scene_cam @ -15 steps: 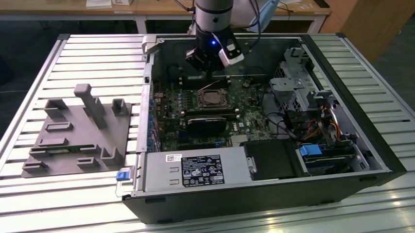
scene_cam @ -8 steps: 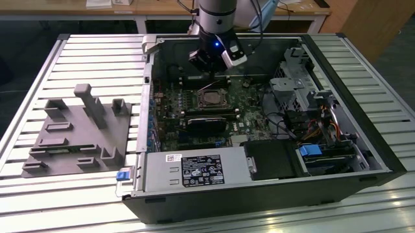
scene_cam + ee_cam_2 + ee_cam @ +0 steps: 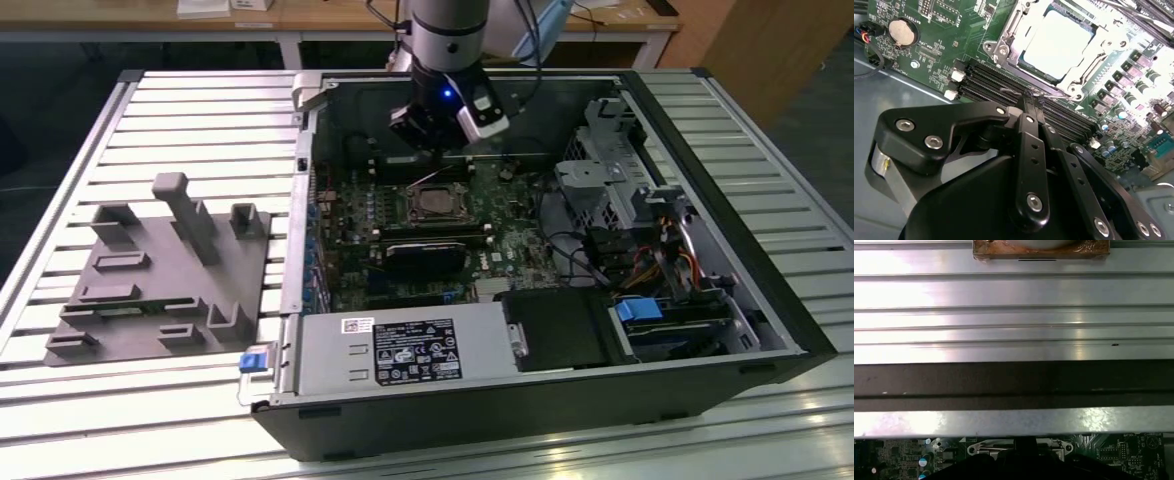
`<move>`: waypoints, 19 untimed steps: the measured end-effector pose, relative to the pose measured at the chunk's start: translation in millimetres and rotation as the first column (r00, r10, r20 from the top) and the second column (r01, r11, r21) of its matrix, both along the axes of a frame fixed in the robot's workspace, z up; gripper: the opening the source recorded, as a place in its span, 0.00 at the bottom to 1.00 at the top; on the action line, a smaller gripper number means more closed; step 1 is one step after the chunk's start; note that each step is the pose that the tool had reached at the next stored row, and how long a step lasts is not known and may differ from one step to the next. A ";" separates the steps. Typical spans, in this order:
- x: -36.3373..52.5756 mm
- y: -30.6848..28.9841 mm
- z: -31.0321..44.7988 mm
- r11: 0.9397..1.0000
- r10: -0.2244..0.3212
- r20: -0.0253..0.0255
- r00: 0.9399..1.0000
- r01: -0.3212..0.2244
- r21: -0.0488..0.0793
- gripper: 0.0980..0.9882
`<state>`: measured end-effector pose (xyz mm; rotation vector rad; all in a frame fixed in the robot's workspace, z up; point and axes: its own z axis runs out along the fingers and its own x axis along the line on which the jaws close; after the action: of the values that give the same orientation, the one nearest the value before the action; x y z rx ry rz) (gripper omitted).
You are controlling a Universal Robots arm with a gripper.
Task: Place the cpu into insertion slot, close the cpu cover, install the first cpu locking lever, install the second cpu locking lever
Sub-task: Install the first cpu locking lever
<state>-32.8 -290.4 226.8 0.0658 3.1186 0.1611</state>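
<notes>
Second wrist view | cpu (image 3: 1056,45) seated under cpu cover (image 3: 1004,42) (print unreadable)

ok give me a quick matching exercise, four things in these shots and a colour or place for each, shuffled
Things:
1. cpu
2. cpu cover
3. gripper
4. grey fixture block

Descriptions:
A. on the slatted table, at the exterior view's left of the computer case
B. black linkage over the memory slots beside the socket
C. pale top, seated in the socket
D. silvery frame around the chip

Pairs: 1-C, 2-D, 3-B, 4-A
</notes>
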 end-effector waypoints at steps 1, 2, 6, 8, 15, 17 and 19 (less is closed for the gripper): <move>0.4 0.1 -0.3 1.000 0.000 0.000 1.000 0.000 0.000 0.01; 0.9 0.1 -0.6 1.000 0.000 0.000 1.000 0.000 0.000 0.01; 3.4 0.3 -2.3 1.000 0.000 0.000 1.000 0.000 0.000 0.01; 4.0 0.4 -3.6 1.000 0.000 -0.001 1.000 0.000 0.000 0.01; 6.8 0.7 -9.8 1.000 0.000 -0.003 1.000 0.000 0.000 0.01; 7.4 0.9 -11.8 1.000 0.000 -0.003 1.000 0.000 0.000 0.01; 8.2 1.1 -13.8 1.000 0.000 -0.005 1.000 0.000 0.000 0.01</move>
<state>-24.5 -289.3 213.0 0.0665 3.1232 0.1613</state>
